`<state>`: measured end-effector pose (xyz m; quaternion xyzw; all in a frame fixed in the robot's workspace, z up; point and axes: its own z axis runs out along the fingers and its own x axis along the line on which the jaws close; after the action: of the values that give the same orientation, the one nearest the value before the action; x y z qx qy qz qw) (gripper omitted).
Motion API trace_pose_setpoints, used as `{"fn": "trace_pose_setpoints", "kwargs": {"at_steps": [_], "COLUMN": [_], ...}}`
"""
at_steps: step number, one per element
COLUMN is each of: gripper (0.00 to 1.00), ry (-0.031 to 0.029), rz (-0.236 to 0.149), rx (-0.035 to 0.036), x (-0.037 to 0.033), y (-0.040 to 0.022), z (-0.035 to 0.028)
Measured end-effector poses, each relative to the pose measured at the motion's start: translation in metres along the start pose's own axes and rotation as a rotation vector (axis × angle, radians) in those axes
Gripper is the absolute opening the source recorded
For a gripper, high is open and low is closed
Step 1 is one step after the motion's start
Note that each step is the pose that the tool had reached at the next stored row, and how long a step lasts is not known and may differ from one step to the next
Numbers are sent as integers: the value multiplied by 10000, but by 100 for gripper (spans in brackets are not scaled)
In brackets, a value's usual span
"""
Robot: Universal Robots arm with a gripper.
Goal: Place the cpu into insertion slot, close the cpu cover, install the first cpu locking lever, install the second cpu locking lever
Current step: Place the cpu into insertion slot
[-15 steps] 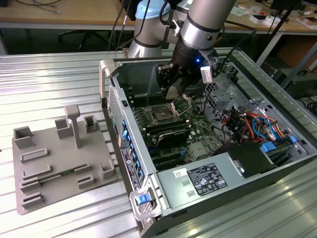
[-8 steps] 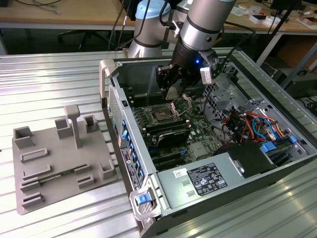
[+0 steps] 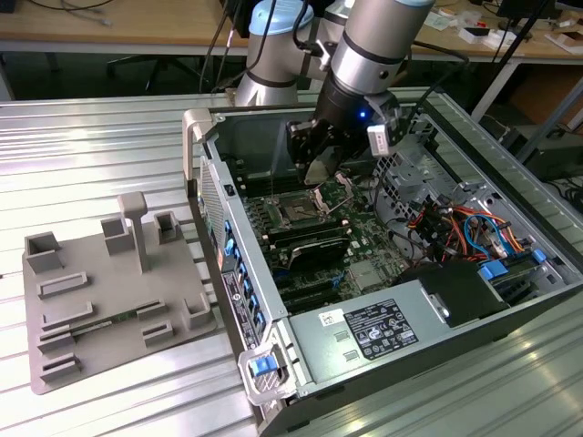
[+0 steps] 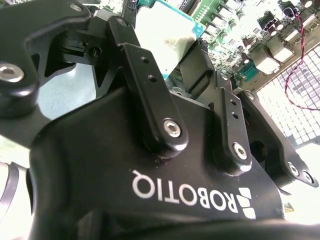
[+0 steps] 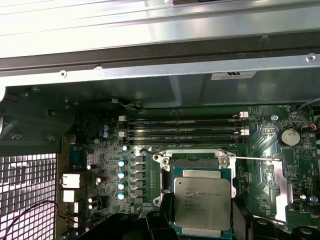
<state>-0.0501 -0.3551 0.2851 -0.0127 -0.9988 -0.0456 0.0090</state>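
case (image 3: pixel 506 169) lidless, entry free | near wall (image 3: pixel 211 196), cables (image 3: pixel 460 232) flank insertion slot (image 3: pixel 299 212)

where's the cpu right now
In the first wrist view the cpu is held in the gripper, hanging over the open socket, with the memory slots just beyond it.

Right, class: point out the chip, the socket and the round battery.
chip (image 5: pixel 202 197), first wrist view, middle of its metal top.
socket (image 3: pixel 299 212), exterior view, its dark middle.
battery (image 5: pixel 289 136), first wrist view, centre of its face.
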Motion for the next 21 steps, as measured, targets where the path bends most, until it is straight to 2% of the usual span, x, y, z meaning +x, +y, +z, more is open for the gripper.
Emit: {"fn": "trace_pose_setpoints", "kwargs": {"at_steps": [5,12,21], "gripper": [55,55,55], "ry": [0,4,4], "rz": [-1,-48,-51], "rx": [0,44,47], "x": [-1,-1,-2], "y": [-3,-6,-9], "z": [34,70,96]}}
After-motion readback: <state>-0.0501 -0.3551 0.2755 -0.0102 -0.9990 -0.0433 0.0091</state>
